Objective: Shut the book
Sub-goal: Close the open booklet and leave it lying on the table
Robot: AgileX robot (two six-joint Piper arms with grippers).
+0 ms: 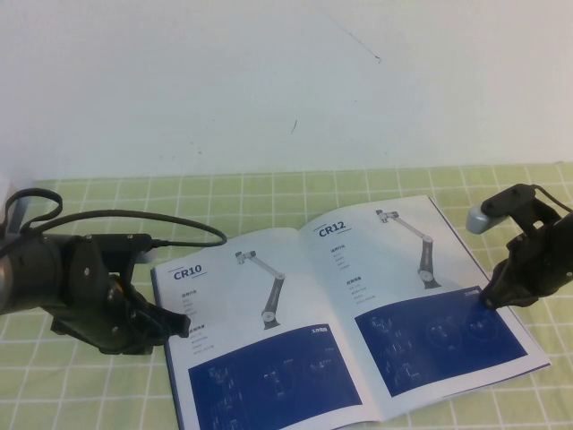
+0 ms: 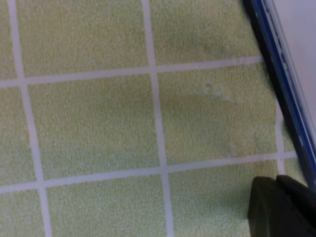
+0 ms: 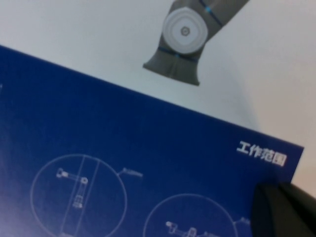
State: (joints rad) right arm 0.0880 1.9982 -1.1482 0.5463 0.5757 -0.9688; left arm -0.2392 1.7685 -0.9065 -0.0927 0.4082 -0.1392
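Book (image 1: 340, 313) lies open flat on the green checked cloth (image 1: 89, 394), one gripper at each outer edge.
Left gripper (image 1: 177, 324) sits low at the left page's edge; contact unclear, and I cannot tell if it is released or clenched. Right gripper (image 1: 490, 301) points down onto the right page's blue panel near its outer edge; its grip also cannot be told.

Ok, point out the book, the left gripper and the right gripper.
book (image 1: 336, 309), high view, centre fold between open pages.
left gripper (image 1: 177, 324), high view, tip at the book's left edge.
right gripper (image 1: 491, 300), high view, tip over the right page's blue panel.
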